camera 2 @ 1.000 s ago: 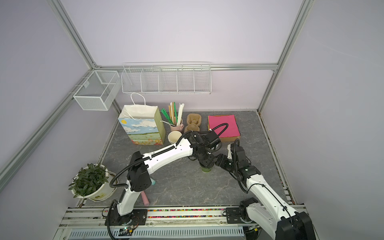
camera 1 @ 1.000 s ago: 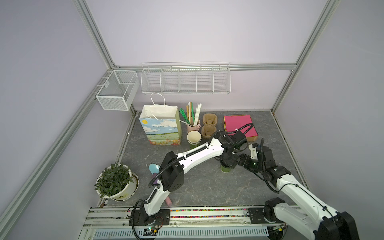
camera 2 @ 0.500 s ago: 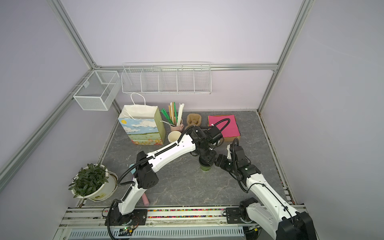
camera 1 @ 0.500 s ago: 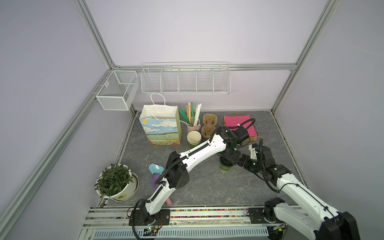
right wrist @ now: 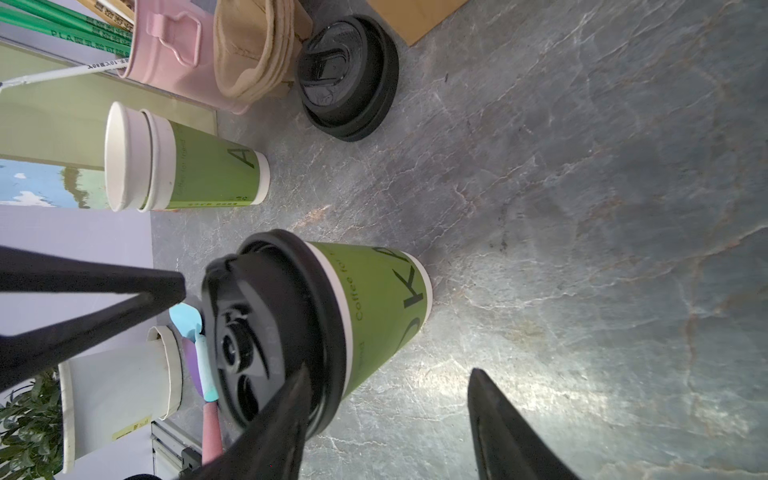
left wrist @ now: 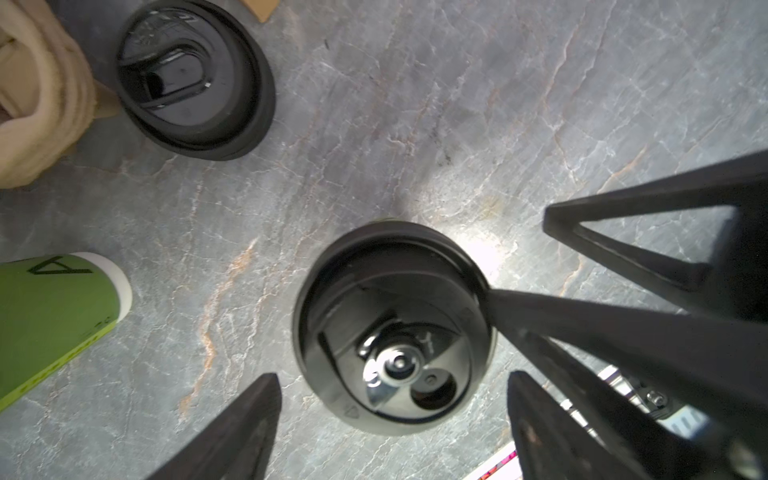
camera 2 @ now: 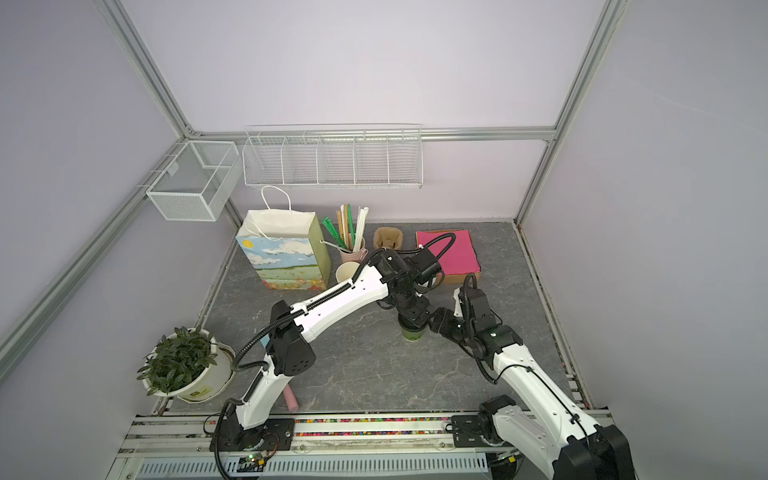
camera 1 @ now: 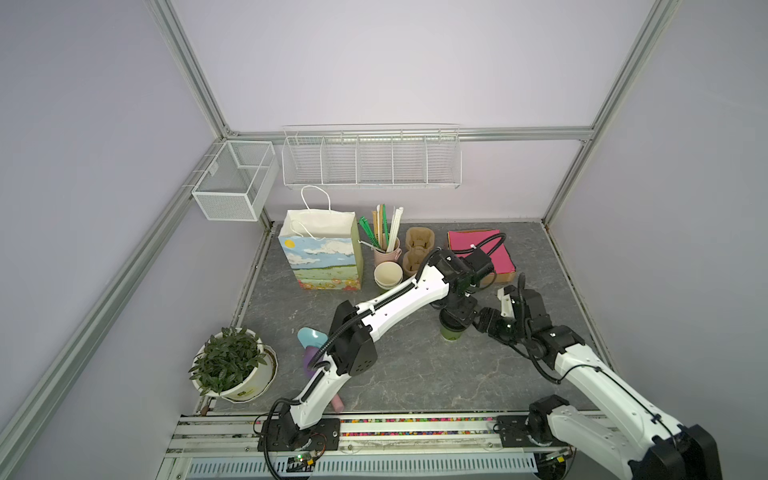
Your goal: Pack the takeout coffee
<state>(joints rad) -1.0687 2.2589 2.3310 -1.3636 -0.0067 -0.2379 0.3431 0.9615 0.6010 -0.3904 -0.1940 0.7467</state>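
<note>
Left gripper [left wrist: 392, 376], jaws wide apart and holding nothing, hangs nose-down with the right gripper [right wrist: 390, 370] just beside it, jaws likewise apart and empty. To one side of the left gripper the stack of lidless cups [left wrist: 54, 307] is cut off in the left wrist view. Straight beneath the left gripper stands the takeout coffee [right wrist: 374, 307], its black lid mostly hidden by that gripper in both top views; one right fingertip [left wrist: 519, 309] reaches the lid's rim, contact unclear, and the loose lids [left wrist: 195, 79] lie farther off.

Bright, even light in both top views; wrist views show white glare on the tabletop [left wrist: 490, 249] and blurred foreground.
</note>
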